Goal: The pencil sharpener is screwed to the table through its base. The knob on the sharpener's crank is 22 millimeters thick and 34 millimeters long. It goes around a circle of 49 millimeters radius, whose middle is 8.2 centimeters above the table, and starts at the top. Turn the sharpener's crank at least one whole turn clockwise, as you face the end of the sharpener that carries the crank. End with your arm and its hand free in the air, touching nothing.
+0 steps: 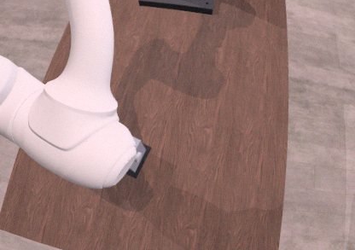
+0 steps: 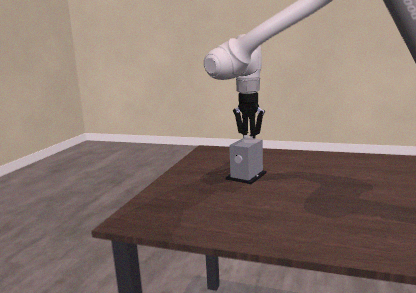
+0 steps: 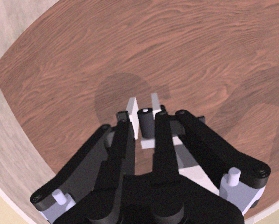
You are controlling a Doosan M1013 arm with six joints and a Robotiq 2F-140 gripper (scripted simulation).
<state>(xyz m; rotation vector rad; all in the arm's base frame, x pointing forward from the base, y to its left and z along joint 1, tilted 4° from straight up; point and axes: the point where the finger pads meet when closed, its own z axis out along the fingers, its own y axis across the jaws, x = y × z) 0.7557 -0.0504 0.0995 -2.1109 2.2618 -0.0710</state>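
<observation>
The pencil sharpener (image 2: 246,158) (image 1: 137,158) is a grey box on a black base, standing on the wooden table (image 2: 300,216) (image 1: 222,133) (image 3: 190,43). In the top view the arm's white wrist covers most of it. My gripper (image 2: 248,132) (image 3: 145,104) points straight down at the sharpener's top far edge. In the wrist view its two fingers are shut on the dark knob (image 3: 147,124) of the crank, with a pale crank part (image 3: 133,108) just below it. In the exterior view the knob and crank are hidden behind the sharpener and the fingers.
The arm's dark base plate (image 1: 177,2) sits at the table's far end. The table's rounded edge lies close to the sharpener in the wrist view. The floor lies beyond it.
</observation>
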